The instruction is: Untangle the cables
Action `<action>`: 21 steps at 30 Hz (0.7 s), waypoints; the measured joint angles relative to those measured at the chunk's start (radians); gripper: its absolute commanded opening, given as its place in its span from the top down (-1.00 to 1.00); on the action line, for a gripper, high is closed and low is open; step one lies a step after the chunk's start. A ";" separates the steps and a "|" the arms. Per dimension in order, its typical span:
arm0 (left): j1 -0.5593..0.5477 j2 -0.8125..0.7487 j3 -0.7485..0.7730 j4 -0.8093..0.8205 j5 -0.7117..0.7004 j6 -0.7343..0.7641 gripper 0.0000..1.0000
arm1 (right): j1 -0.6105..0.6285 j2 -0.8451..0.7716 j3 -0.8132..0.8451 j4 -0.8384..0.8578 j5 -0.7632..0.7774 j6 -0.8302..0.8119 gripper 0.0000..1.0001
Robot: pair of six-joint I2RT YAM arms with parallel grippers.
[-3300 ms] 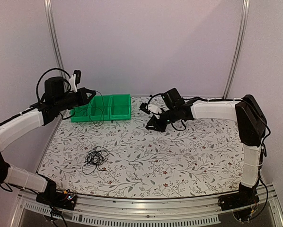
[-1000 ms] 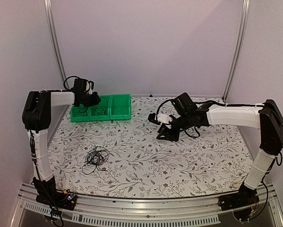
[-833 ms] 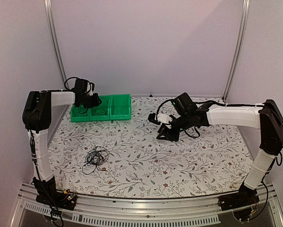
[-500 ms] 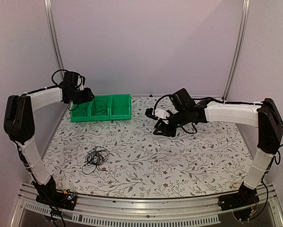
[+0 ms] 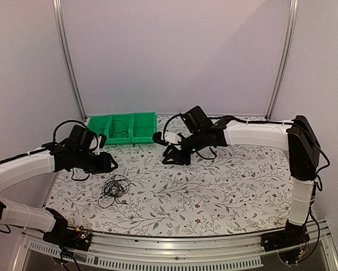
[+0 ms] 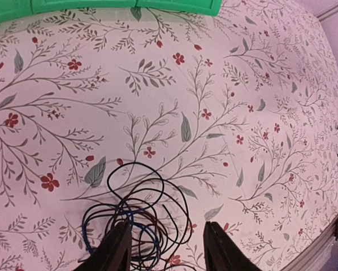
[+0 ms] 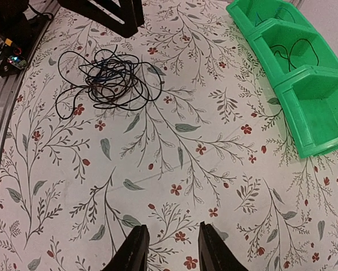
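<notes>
— Floral table (image 5: 225, 186): where are the cables (image 5: 115, 189)?
— Bundled at near left; one more lies in the bin's (image 5: 145, 138) middle compartment.
— Tools?
— Both empty, jaws apart. The left gripper (image 6: 168, 226) has swung from the bin to over the bundle; the right gripper (image 7: 172, 231) has shifted left.

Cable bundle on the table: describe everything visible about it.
The cable bundle is a loose knot of very thin black wires, with a blue strand inside, looped over one another and lying flat on the floral table, near the front left. Stray loops spread outward. The open left pincer hovers by it; nothing grips it.
</notes>
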 measured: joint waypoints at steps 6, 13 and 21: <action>-0.005 -0.110 -0.108 0.002 -0.015 -0.119 0.15 | 0.073 0.106 0.082 -0.006 -0.076 0.032 0.23; -0.005 0.012 -0.137 0.044 -0.049 -0.215 0.17 | 0.151 0.266 0.218 -0.004 -0.148 0.114 0.09; -0.005 0.090 -0.042 0.034 -0.102 -0.207 0.17 | 0.245 0.402 0.286 0.039 -0.194 0.150 -0.06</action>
